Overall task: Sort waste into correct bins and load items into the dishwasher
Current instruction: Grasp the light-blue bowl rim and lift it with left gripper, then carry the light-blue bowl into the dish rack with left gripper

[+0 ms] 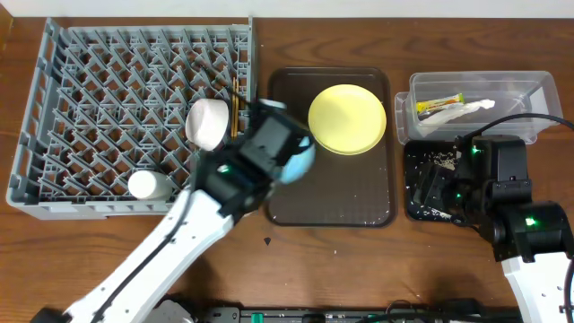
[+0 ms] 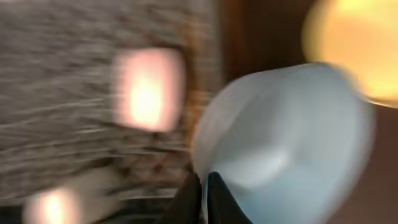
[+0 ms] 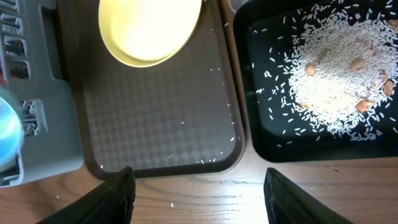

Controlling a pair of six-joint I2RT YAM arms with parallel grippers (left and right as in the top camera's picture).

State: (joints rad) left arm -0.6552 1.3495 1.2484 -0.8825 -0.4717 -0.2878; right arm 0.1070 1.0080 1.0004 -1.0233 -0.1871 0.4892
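Left arm comes up from the table's near edge and crosses the front right corner of the grey dish rack (image 1: 27,135).

Left gripper (image 2: 205,182): fingers drawn close, pinching the rim of the light-blue bowl (image 1: 301,161). The wrist view is badly blurred, so the finer detail of the grip cannot be made out. From above, the bowl sits where the rack meets the dark brown serving tray (image 1: 332,202), over the tray's left edge. Cannot tell whether it touches anything underneath.

In the rack:
- White bowl (image 1: 208,122) is tipped among the pegs, towards the right side.
- Chopsticks (image 1: 235,103) are just to its right, lying front to back.
- Round white piece (image 1: 148,186) is near the rack's front edge, too small to identify.

Yellow plate (image 1: 347,118) rests on the far right part of the serving tray. A few stray grains dot the tray's surface.

Clear tub (image 1: 529,90) stands at far right. It holds the snack wrapper (image 1: 439,105) and the crumpled white wrapper (image 1: 473,107), side by side.

Black tray (image 3: 264,140) sits just in front of the tub and just beside the serving tray's right edge. Rice scraps (image 3: 336,81) are heaped in its far right part, with tan bits mixed in and loose grains scattered round the heap.

Right gripper (image 3: 199,177): fingers spread wide, nothing between them. It hangs above the left part of the black tray.
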